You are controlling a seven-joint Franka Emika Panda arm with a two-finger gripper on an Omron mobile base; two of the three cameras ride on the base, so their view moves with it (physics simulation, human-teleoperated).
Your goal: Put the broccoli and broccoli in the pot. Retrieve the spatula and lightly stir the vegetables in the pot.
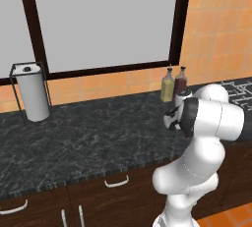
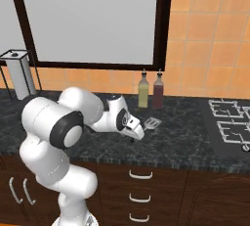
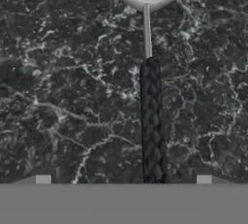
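Spatula (image 3: 150,121) lies flat on the dark marbled countertop (image 1: 88,137). Hand view: black ribbed handle runs straight up the middle, thin silver neck above it, pale head cut by the top edge. Right base view: slotted silvery head (image 2: 152,122) rests on the counter just in front of the two bottles, its black handle hidden under the robot's hand.

Gripper (image 2: 133,136) is low over the spatula handle, pointing down at the counter. Jaws at full spread, one finger tip (image 3: 42,179) to either side of the handle, each well clear of it. Nothing held; no contact with the handle visible.

Relative to the spatula:
- oil bottle with yellowish contents (image 2: 143,92) and a dark red bottle (image 2: 158,92) stand upright side by side just behind the head, against the orange tiled wall (image 2: 205,39)
- stove grates (image 2: 229,122) to the right, well apart
- paper towel roll on a wire holder (image 1: 30,92) far to the left, near the wall under the dark-framed window (image 1: 98,19)
- dark wood drawers with curved silver pulls (image 2: 140,175) below the counter edge

Left base view: white arm blocks the gripper and most of the spatula
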